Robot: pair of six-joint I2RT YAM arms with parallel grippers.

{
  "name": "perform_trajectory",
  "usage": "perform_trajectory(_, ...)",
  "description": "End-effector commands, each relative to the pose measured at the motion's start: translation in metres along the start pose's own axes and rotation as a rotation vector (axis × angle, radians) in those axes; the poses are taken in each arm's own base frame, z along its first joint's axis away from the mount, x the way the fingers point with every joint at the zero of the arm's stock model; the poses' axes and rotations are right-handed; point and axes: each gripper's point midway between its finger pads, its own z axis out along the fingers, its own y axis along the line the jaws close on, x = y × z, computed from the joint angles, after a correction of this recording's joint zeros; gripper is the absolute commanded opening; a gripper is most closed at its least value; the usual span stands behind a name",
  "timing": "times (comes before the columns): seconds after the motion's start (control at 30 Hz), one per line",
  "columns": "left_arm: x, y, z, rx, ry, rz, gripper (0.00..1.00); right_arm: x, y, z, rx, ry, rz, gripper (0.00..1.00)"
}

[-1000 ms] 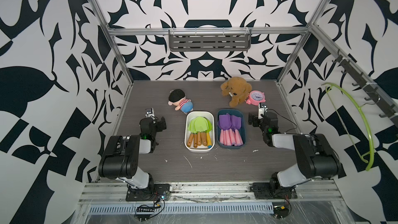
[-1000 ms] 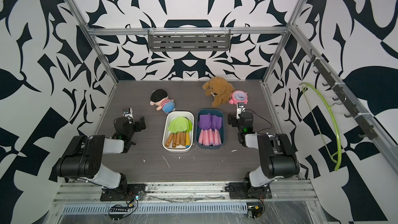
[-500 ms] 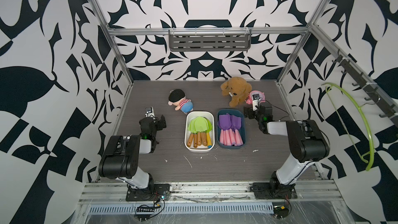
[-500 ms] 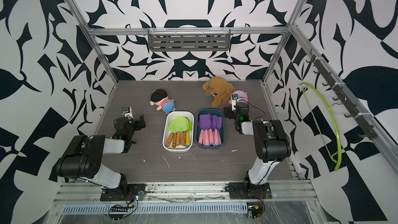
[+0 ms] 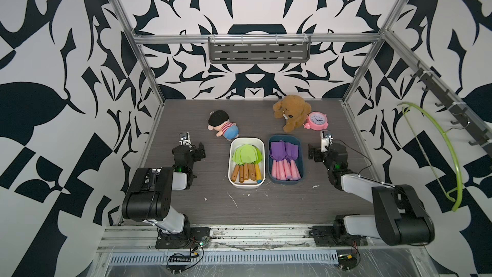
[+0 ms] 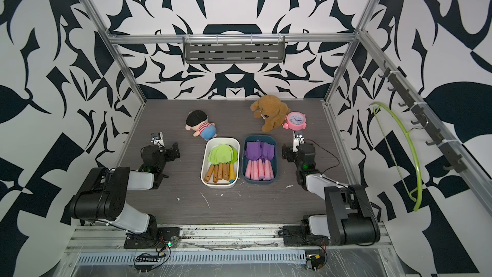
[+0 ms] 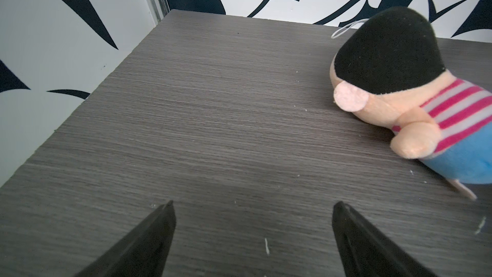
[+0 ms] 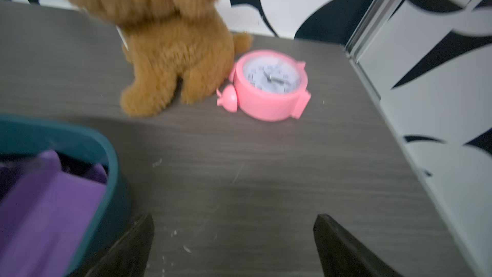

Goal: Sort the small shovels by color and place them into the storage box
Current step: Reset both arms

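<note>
Tabletop [image 5: 266, 209] looked sorted: green shovels [image 5: 246, 155], purple shovels [image 5: 283, 153] boxed; left gripper [image 7: 253, 203], right gripper [image 8: 234, 215] gaped empty, best parked clear.

Right wrist view was blurred: numerals on the pink clock [image 8: 271, 83] were unreadable; the plush dog [image 8: 170, 49] had its head cut off at the frame edge; the blue box [image 8: 87, 139] and purple shovels [image 8: 50, 209] were cropped, handles unseen. In the left wrist view the striped doll [image 7: 399, 89] was cropped at the legs. In both top views the green shovels [image 5: 246, 154] [image 6: 222, 154] overlapped; count uncertain.
</note>
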Motion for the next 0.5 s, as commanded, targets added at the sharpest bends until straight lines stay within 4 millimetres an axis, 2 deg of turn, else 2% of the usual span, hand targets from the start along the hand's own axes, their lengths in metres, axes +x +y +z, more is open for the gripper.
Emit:
perform_trajectory(0.0, -0.012, -0.001, 0.0, -0.001, -0.033, -0.005, 0.99, -0.009, 0.001, 0.013, 0.007, -0.112, 0.028, 0.99)
perform_trajectory(0.03, -0.012, -0.001, 0.0, 0.0, -0.034, -0.004, 1.0, -0.013, 0.005, 0.018, 0.012, -0.133, 0.007, 0.99)
perform_trajectory(0.07, -0.012, -0.001, 0.0, -0.001, -0.034, -0.004, 0.99, -0.008, 0.005, 0.019, 0.007, -0.067, 0.008, 0.99)
perform_trajectory(0.17, -0.012, 0.0, 0.0, -0.002, -0.033, -0.004, 0.99, -0.009, 0.002, 0.024, 0.0, -0.066, 0.032, 0.99)
perform_trajectory(0.23, -0.012, -0.001, 0.0, -0.001, -0.034, -0.005, 0.99, -0.007, -0.007, 0.025, 0.014, -0.05, 0.072, 0.99)
perform_trajectory(0.47, -0.012, 0.0, 0.0, -0.001, -0.034, -0.005, 0.99, -0.006, -0.008, 0.025, 0.017, -0.038, 0.07, 0.99)
